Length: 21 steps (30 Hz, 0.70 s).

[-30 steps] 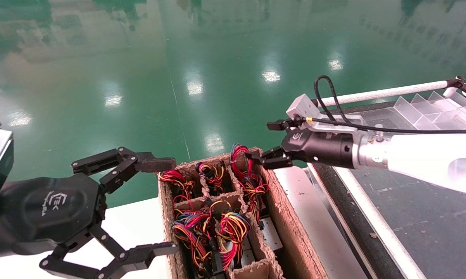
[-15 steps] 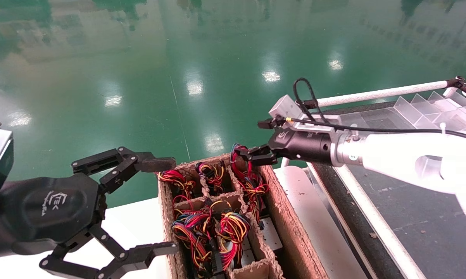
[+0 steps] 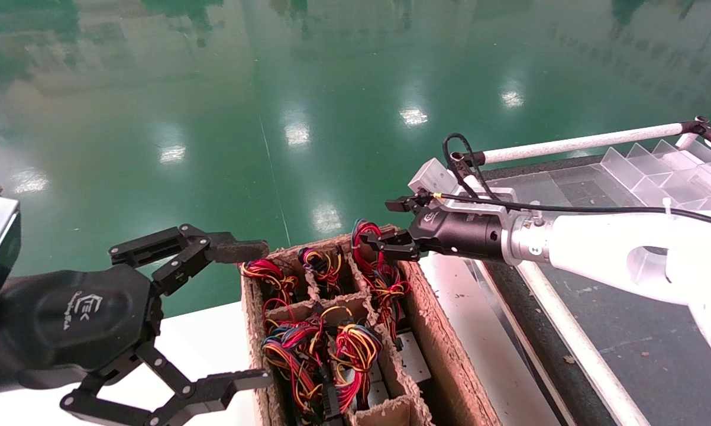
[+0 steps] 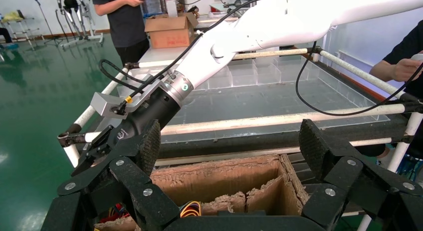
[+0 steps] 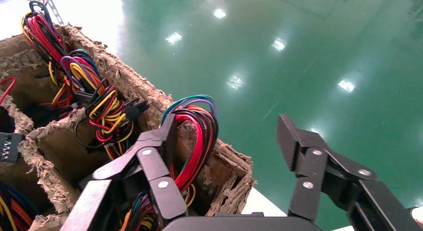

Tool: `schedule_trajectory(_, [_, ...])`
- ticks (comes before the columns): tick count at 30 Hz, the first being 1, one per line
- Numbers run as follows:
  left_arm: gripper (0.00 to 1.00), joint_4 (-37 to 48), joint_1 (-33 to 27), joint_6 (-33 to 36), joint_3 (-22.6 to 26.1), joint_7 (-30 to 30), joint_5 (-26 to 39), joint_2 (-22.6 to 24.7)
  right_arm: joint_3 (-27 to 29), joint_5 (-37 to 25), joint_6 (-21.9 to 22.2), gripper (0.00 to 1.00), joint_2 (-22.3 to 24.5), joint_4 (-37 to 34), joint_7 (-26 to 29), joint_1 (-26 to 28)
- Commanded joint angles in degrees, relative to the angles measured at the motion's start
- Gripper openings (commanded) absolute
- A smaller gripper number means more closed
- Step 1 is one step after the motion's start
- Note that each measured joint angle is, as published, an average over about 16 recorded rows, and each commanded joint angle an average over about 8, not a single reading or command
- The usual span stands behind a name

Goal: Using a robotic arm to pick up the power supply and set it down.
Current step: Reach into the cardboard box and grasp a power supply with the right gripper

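right gripper [image 3: 386,223] has slid further left since the earlier frames, from beside the box's right wall to over its far right cell; left gripper [image 3: 237,313] hasn't budged. right arm [image 3: 616,251] reaches in from the right, white tube with silver wrist ring, black cable looping over it. right fingers [image 5: 162,146] are spread wide, gripping nothing: in the right wrist view one finger sits against the tall wire loop [image 5: 197,136], the other hangs out past the box edge over the green floor [image 3: 272,89]. power supply [image 3: 372,260] stands in the far right cell of the cardboard box [image 3: 444,349], its red, yellow and orange loop sticking up above the rim; metal body hidden down in the cell. other units with shorter wire bundles [image 3: 314,349] fill the neighbouring cells. box sits on the white tabletop [image 3: 213,349]. left gripper is parked at the box's left side, fingers [image 3: 237,250] spread apart, empty. clear plastic divider tray [image 3: 657,168] and white rail [image 3: 580,142] lie behind the right arm. left wrist view shows a person in a dark shirt [image 4: 124,21] by a brown carton [image 4: 169,31] in the background.
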Motion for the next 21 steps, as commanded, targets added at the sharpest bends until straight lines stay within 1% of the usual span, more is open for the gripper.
schedule_trajectory(1, [1.00,0.0,0.0,0.0,0.0,0.0,0.0,0.0,0.0,0.0,-0.1,0.00,0.0,-0.1,-0.2,0.0])
schedule_trajectory(11, [1.00,0.0,0.0,0.0,0.0,0.0,0.0,0.0,0.2,0.2,0.3,0.00,-0.5,-0.7,-0.4,0.1])
schedule_trajectory(21, [1.00,0.0,0.0,0.0,0.1,0.0,0.0,0.0,0.4,0.5,-1.2,0.00,-0.5,-1.3,0.4,-0.4])
